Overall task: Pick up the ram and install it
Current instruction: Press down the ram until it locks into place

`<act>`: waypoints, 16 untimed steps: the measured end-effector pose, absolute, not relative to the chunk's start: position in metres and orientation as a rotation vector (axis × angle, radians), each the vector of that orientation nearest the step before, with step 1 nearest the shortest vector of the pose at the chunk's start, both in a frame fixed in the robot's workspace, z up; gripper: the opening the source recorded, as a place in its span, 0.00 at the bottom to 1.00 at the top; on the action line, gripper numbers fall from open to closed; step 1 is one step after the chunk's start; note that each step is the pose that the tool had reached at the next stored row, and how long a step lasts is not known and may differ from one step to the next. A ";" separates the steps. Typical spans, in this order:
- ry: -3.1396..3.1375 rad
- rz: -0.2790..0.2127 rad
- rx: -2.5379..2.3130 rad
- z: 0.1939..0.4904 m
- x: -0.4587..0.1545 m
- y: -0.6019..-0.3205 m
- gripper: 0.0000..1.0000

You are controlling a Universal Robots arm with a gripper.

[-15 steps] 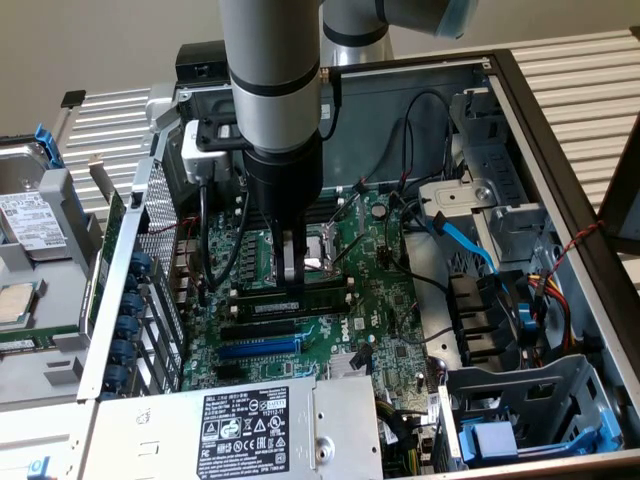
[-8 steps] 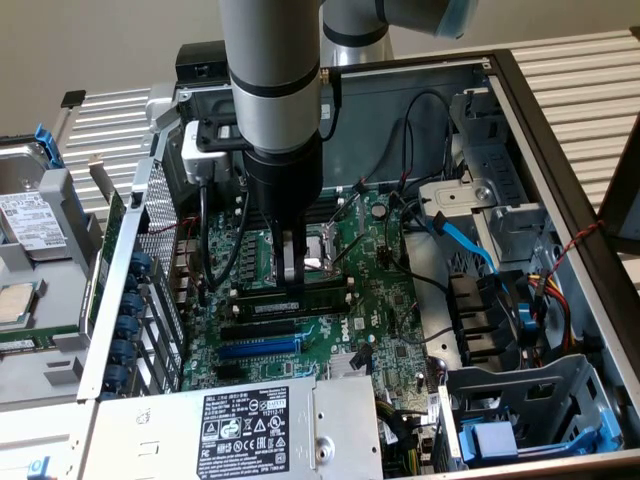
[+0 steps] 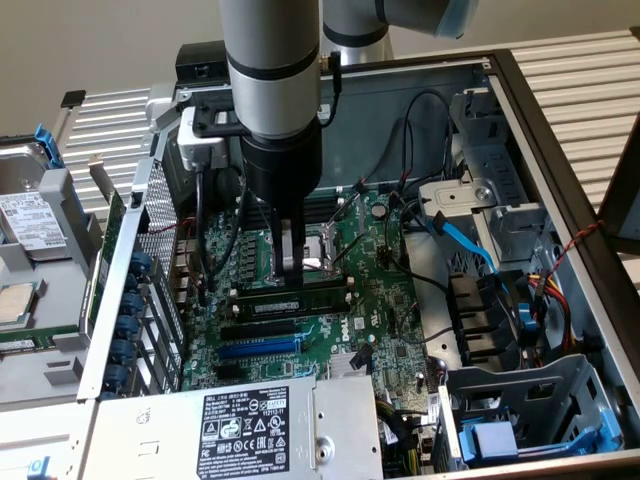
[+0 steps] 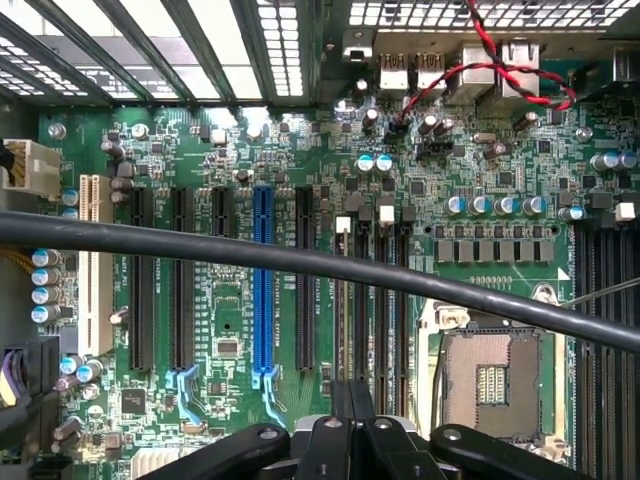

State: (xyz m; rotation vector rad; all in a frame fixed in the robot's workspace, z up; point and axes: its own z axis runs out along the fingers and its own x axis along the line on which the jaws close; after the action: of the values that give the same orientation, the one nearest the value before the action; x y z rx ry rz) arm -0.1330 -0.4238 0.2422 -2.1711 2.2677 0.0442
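A computer repair bench or lab is showing here: an opened desktop tower case (image 3: 520, 120) is lying on its side, exposing its green motherboard (image 4: 230, 330), beside loose hard drives (image 3: 30, 215).

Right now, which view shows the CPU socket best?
The wrist view: the CPU socket lies face-on and nearly whole, with a black cable crossing just one edge of it. In the exterior view the fingers stand in front of the socket, so only parts of its metal frame show.
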 end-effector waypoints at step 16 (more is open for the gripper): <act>2.269 0.044 -2.172 0.256 -0.133 -0.424 0.11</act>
State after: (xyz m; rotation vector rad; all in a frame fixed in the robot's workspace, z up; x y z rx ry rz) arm -0.1330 -0.4238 0.2557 -2.1718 2.2685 0.0436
